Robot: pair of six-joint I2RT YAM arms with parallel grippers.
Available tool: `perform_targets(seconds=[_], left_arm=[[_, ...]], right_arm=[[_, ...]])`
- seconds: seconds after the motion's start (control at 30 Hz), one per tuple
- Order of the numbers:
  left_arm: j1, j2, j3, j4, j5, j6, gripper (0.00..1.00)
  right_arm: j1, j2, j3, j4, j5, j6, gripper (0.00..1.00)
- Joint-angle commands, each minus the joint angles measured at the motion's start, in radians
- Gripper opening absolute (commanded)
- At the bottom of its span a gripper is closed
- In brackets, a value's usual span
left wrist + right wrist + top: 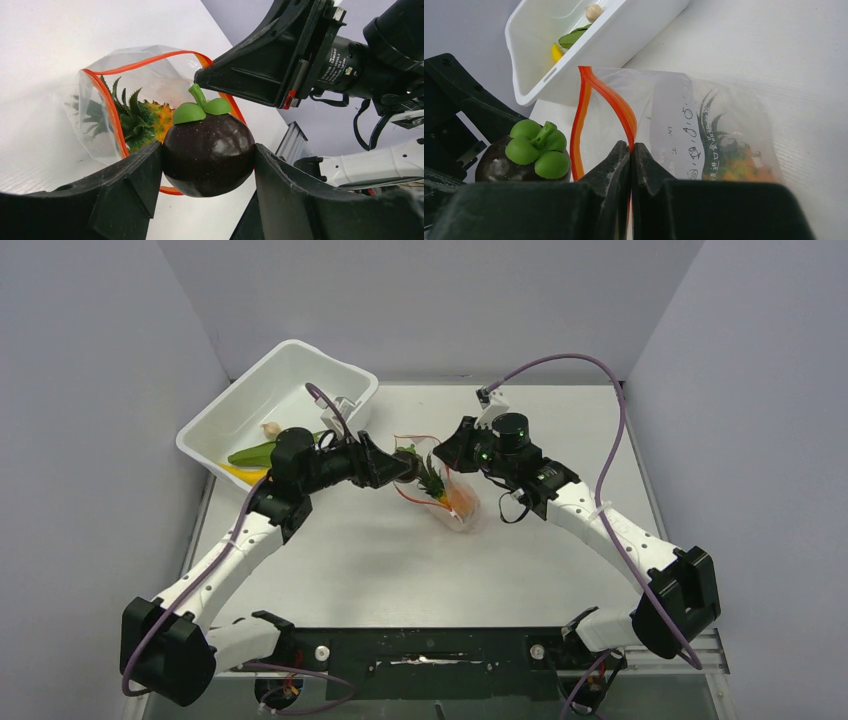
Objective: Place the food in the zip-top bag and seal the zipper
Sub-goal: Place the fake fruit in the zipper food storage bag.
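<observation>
Bag is lying near the middle of the table, its mouth facing 10 o'clock and its bottom pointing to 5 o'clock, with the pineapple sitting inside. Left gripper is grasping a dark mangosteen between both fingers, hovering right at the mouth. Right gripper is clenching on the zipper at one lip, lifting it so the mouth is gaping. Doing this step well is looking like a matter of pushing the fruit past the red strip, toward 5 o'clock, before letting go. The opening is looking barely wider than fruit plus fingers, so the loose lip may be folding under. Tub is sitting at 10 o'clock of the bag, holding a green piece, a banana and a pale piece
</observation>
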Motion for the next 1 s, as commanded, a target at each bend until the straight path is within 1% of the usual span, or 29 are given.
perform_targets(seconds=[0.0,0.2,0.5,0.73,0.97], left_arm=[[-0.035,0.011,0.049,0.030,-0.032,0.029,0.44],[-0.060,0.018,0.059,-0.015,-0.060,0.055,0.55],[-0.068,0.024,0.073,-0.069,-0.064,0.096,0.65],[-0.068,0.014,0.081,-0.093,-0.071,0.116,0.72],[-0.068,0.020,0.096,-0.128,-0.074,0.136,0.74]], right_arm=[[-0.001,-0.060,-0.003,0.088,-0.016,0.005,0.00],[0.002,-0.065,-0.005,0.083,-0.017,0.005,0.00],[0.011,-0.066,-0.005,0.082,-0.002,0.009,0.00],[0.013,-0.062,-0.003,0.077,0.006,0.009,0.00],[0.013,-0.062,-0.009,0.077,0.011,0.013,0.00]])
